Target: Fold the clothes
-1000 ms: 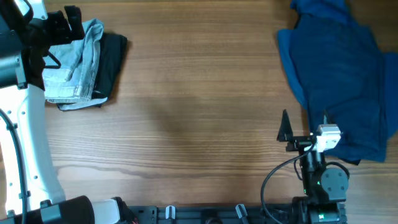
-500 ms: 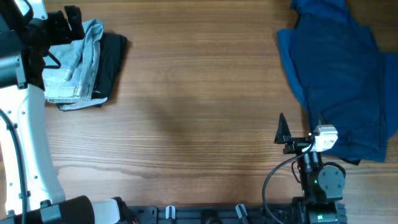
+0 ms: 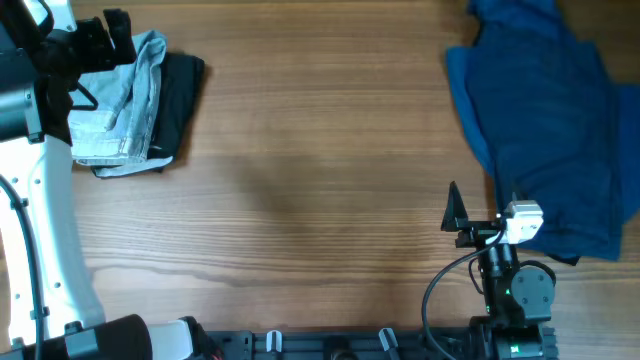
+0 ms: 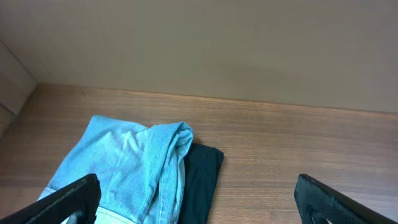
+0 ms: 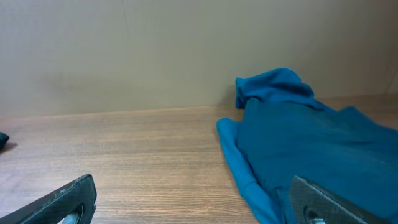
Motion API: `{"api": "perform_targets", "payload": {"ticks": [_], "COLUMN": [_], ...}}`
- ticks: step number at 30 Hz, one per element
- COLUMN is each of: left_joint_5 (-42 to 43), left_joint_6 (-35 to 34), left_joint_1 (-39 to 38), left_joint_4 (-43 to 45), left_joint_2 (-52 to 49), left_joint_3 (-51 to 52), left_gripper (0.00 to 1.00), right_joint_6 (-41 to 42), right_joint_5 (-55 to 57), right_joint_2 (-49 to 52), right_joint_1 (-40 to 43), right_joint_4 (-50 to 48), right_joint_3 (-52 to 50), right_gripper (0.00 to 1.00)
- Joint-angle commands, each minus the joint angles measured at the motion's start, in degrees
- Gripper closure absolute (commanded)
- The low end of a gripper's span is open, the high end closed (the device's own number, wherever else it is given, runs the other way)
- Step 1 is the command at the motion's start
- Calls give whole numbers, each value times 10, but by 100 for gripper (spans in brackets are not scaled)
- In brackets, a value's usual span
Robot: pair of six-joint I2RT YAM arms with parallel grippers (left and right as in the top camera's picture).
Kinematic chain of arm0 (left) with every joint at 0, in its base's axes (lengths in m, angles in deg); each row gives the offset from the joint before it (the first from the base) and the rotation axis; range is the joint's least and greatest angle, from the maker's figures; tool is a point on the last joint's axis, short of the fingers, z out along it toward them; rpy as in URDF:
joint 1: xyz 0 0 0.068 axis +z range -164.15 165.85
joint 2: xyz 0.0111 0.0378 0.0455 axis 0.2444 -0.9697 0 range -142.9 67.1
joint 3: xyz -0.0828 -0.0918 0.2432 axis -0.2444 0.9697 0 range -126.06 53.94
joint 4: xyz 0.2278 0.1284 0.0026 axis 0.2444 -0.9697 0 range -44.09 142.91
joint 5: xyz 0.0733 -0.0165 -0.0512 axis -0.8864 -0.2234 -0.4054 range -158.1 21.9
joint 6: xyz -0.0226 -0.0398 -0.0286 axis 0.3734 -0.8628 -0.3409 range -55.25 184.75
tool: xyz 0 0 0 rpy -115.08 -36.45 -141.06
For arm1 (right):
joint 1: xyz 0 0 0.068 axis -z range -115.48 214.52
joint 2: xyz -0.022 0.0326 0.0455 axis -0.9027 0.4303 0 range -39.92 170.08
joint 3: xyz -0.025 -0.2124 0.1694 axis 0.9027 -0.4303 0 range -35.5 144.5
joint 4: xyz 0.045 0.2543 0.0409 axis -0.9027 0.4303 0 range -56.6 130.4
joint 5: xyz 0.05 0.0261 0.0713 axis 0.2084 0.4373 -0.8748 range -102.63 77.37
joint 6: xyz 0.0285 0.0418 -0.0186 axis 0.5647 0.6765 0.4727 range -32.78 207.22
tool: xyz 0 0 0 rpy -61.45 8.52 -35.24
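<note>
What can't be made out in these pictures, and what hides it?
Overhead: black garment mostly covered by the denim shorts.
Overhead: blue garment cut off by the top and right edges.
Left wrist: denim shorts cut off by the bottom edge.

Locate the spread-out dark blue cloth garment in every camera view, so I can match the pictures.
Overhead: the dark blue garment lies at the upper right and runs to the picture's right edge.
Left wrist: not in it.
Right wrist: the dark blue garment fills the right half, bunched at its far end.
Shared landmark: the brown wooden table, seen in all three views.
</note>
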Motion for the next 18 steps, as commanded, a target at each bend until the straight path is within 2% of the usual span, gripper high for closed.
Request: {"api": "perform_targets", "payload": {"ticks": [1,3,6,10,12,14,18], "left_joint_5": [-6,-41,-45,-42,-24,14,70], "left_joint_6": [-1,-1,-1,-3,-3,-4,-4], "left_joint_1": [0,0,0,-12,-56,-97,-106], "left_joint_4": [-59,-124,-213,-261,-214,-116,79], "left_joint_2": [32,59,129,219,281,351,477], "left_joint_3": [0,0,0,7,56,141,349], "left_gripper": [0,0,0,0,0,0,0], "right_joint_6": [11,11,11,11,11,11,11], "right_joint_5": [-9,-9,-9,-9,-9,-9,-9], "right_joint_2": [-2,-2,-2,-2,-2,-2,-2], "right_joint_1": [1,1,1,1,1,1,1], "right_joint_4": [-2,-2,-2,-2,-2,-2,-2], "right_joint_3": [-1,-1,-1,-1,-1,-1,-1], "right_gripper": [0,0,0,0,0,0,0]}}
